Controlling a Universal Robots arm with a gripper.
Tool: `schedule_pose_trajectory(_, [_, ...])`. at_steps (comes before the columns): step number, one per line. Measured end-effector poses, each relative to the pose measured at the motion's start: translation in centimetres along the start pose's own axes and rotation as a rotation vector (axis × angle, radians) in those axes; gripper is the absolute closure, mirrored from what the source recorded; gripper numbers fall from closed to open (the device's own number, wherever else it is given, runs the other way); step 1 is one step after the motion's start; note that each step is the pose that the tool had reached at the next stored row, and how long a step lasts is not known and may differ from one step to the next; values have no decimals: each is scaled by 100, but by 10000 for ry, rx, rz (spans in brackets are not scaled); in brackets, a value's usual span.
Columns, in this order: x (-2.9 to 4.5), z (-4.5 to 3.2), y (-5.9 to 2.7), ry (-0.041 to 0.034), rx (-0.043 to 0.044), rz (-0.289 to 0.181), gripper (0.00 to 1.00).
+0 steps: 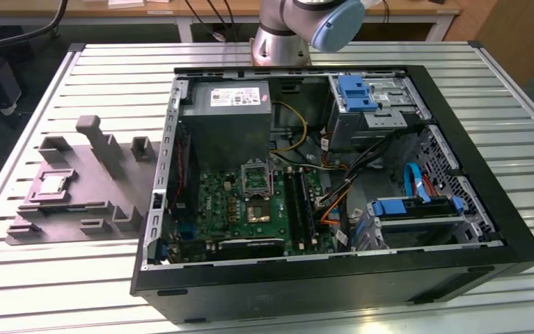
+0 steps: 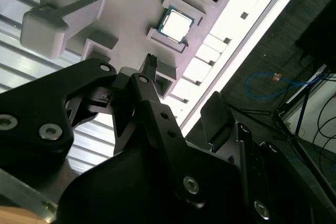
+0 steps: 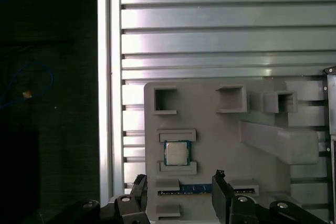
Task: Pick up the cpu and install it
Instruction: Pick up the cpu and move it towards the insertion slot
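The cpu (image 1: 51, 184) is a small silvery square lying flat in a framed pocket of the grey plastic fixture (image 1: 90, 195), on the table at the exterior view's left. Both wrist views look down on it: cpu (image 3: 176, 153), cpu (image 2: 176, 23). My gripper (image 3: 179, 178) hangs well above the fixture (image 3: 220, 129), open, with nothing between its fingers; the chip lies roughly in line with the gap. In the second wrist view the gripper (image 2: 184, 82) is dark and close, one fingertip (image 2: 149, 59) pointing toward the chip. The metal-framed socket (image 1: 256, 178) sits on the green board inside the case.
An open black computer case (image 1: 341, 278) fills the middle of the slatted metal table (image 1: 108, 62), with a power supply (image 1: 234, 118), drive bays with blue parts (image 1: 360, 94) and loose cables. The fixture has tall posts (image 1: 95, 132). The table's edge (image 3: 107, 103) runs beside the fixture.
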State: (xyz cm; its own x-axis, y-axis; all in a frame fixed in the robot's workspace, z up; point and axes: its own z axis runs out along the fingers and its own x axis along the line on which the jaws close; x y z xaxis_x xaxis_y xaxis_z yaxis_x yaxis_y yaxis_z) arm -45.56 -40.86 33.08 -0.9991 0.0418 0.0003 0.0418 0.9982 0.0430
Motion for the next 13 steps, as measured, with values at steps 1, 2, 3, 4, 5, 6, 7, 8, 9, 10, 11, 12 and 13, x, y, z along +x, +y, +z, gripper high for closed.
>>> schedule_pose_trajectory(1, [1,18,-2,1,0,0,40])
schedule_pose_trajectory(2, [1,31,-3,0,0,-1,40])
schedule_pose_trajectory(3, [1,33,-3,1,1,-1,40])
schedule_pose_trajectory(4, [0,33,-4,2,1,-3,40])
schedule_pose_trajectory(5, [0,33,-4,2,1,-3,40])
schedule_pose_trajectory(6, [0,36,-4,1,0,-3,40])
schedule_pose_trajectory(7, [0,42,-4,0,0,-3,40])
schedule_pose_trajectory(8, [0,43,-4,1,0,-3,40])
schedule_pose_trajectory(9, [0,45,-4,1,0,-3,40])
schedule_pose_trajectory(10, [0,47,-4,0,0,-3,40])
schedule_pose_trajectory(11, [0,48,-4,1,0,-3,40])
schedule_pose_trajectory(12, [0,50,-4,0,0,-3,40])
schedule_pose_trajectory(13, [0,53,-4,0,0,-3,40])
